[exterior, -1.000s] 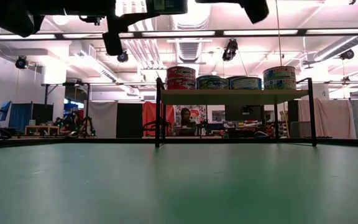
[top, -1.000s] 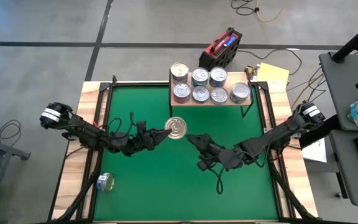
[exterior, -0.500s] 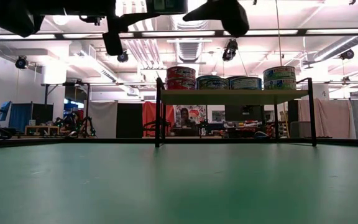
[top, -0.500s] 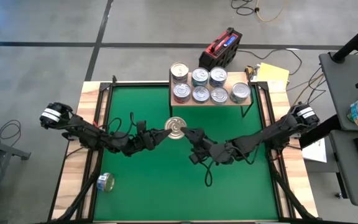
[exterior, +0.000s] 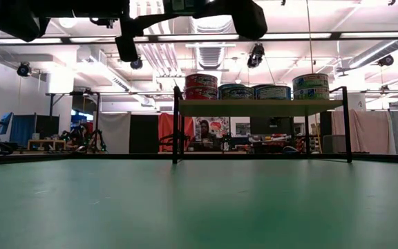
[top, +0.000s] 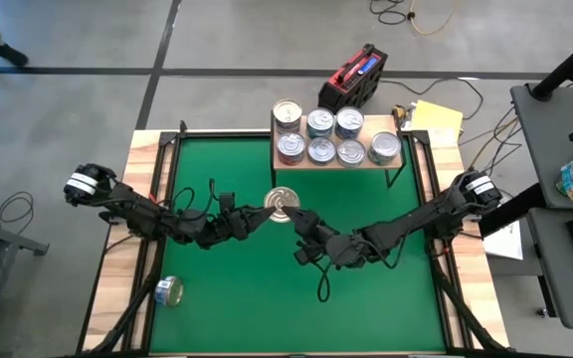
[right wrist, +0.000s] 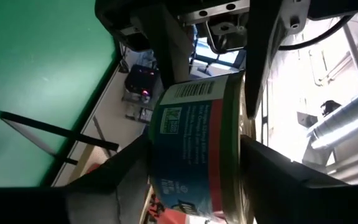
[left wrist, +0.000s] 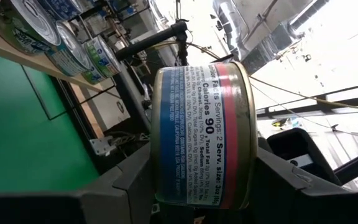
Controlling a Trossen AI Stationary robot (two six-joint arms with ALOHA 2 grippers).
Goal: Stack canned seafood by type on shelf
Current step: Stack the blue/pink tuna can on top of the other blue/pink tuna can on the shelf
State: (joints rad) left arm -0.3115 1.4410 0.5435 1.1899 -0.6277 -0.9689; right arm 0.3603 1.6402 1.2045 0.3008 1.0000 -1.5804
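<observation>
Round silver-topped tin with blue-and-red label held in the air above mid green mat, short of the light-wood shelf at the far edge. Left gripper and right gripper both pinch it from opposite sides. Near half of mat open.

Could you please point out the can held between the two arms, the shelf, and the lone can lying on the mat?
held can (top: 284, 204), high view, its silver lid.
shelf (exterior: 261, 108), low view, the board's front edge.
lone can (top: 170, 290), high view, its side.
</observation>
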